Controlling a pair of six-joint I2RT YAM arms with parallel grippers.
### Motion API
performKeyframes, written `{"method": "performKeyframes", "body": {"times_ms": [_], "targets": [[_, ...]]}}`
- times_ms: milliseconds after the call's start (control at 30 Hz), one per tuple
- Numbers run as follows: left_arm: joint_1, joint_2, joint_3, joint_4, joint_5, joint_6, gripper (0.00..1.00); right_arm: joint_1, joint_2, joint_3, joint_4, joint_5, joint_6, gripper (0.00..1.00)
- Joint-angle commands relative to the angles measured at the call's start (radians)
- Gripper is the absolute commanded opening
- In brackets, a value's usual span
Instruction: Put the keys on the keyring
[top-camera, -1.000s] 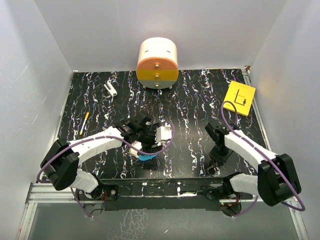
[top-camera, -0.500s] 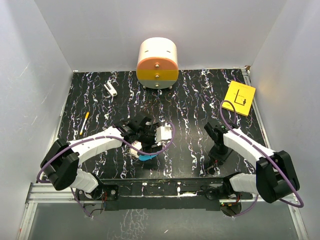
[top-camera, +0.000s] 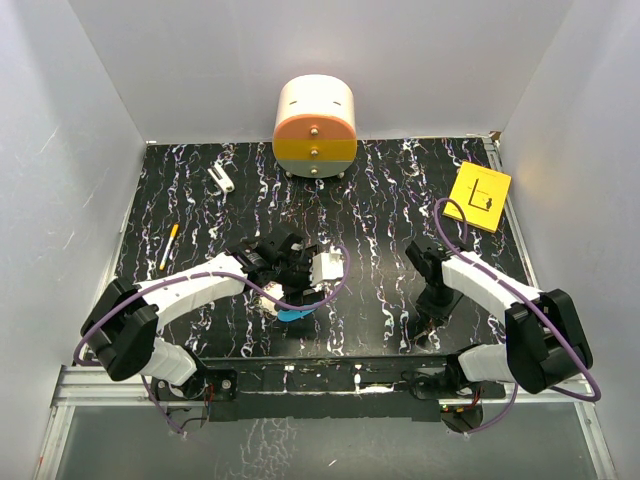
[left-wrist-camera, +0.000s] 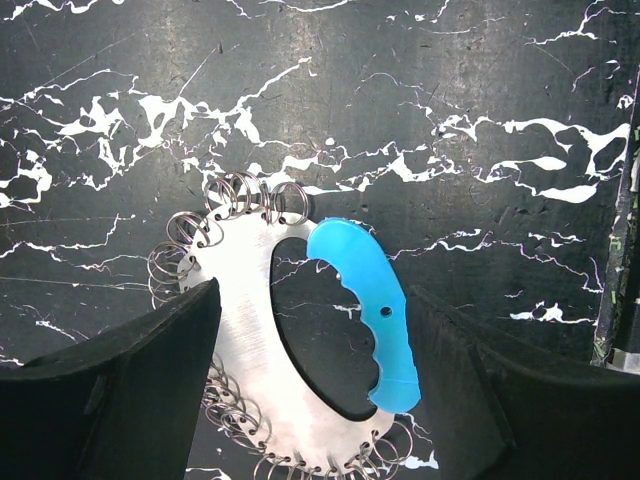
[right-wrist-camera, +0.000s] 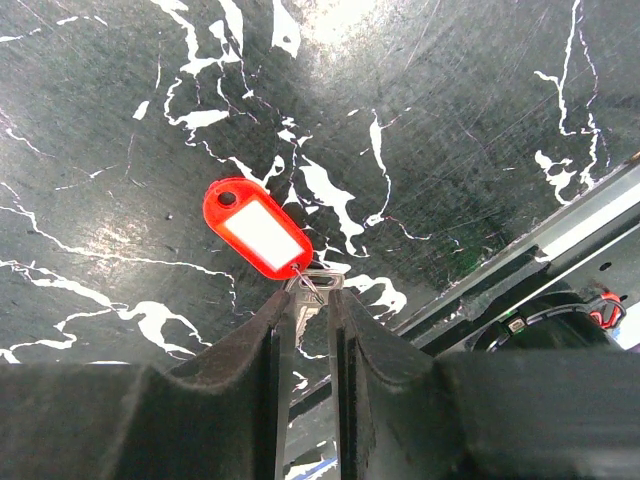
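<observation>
The keyring (left-wrist-camera: 250, 330) is a flat silver oval plate with a blue grip (left-wrist-camera: 365, 300) and several small wire rings along its edge. It lies on the black marbled table, its blue end showing in the top view (top-camera: 293, 313). My left gripper (left-wrist-camera: 315, 300) stands open astride it, and the left finger hides the plate's left edge. In the right wrist view a silver key (right-wrist-camera: 318, 290) with a red tag (right-wrist-camera: 257, 229) sits between the narrow jaws of my right gripper (right-wrist-camera: 310, 295), which is part open around the key's blade near the table's front edge (top-camera: 425, 325).
An orange and white round box (top-camera: 315, 125) stands at the back. A yellow card (top-camera: 479, 196) lies at the back right, with a white clip (top-camera: 222, 179) and a pen (top-camera: 169, 246) on the left. The metal front rail (right-wrist-camera: 520, 270) runs close by the key.
The right arm has shifted slightly left and its jaws have narrowed on the key. The left arm and the keyring have not moved.
</observation>
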Motion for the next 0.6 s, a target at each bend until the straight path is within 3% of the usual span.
{"method": "performKeyframes", "body": {"times_ms": [0, 367, 567], "targets": [[-0.005, -0.032, -0.001, -0.003, -0.002, 0.012, 0.73, 0.005, -0.005, 0.040, 0.011, 0.015, -0.007, 0.25], [-0.007, -0.032, 0.000, -0.004, 0.000, 0.010, 0.73, 0.003, 0.004, 0.041, -0.005, 0.037, -0.011, 0.29], [-0.007, -0.034, -0.004, 0.005, 0.007, 0.003, 0.73, 0.003, 0.034, 0.050, 0.002, 0.030, -0.026, 0.24]]}}
